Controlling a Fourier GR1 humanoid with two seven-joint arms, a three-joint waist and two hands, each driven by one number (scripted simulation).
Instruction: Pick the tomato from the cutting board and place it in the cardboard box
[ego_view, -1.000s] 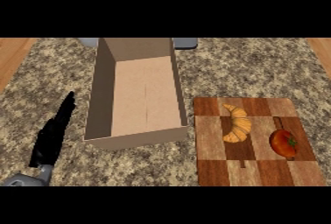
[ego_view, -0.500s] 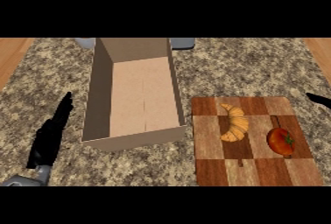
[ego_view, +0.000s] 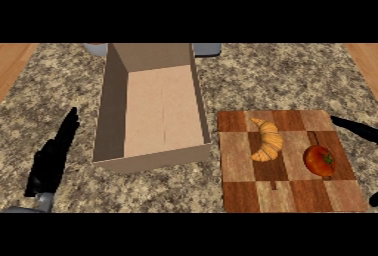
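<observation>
The right hand (ego_view: 356, 128) shows only as straight dark fingers at the right edge, released and holding nothing, just beyond the board's (ego_view: 284, 192) right side. Below and left of them the tomato (ego_view: 320, 160) lies on the board, with a croissant (ego_view: 266, 140) beside it to the left. The open box (ego_view: 158, 117) stands left of the board on the bench (ego_view: 288, 80). The left hand (ego_view: 53, 159) rests flat, fingers straight, left of the box.
</observation>
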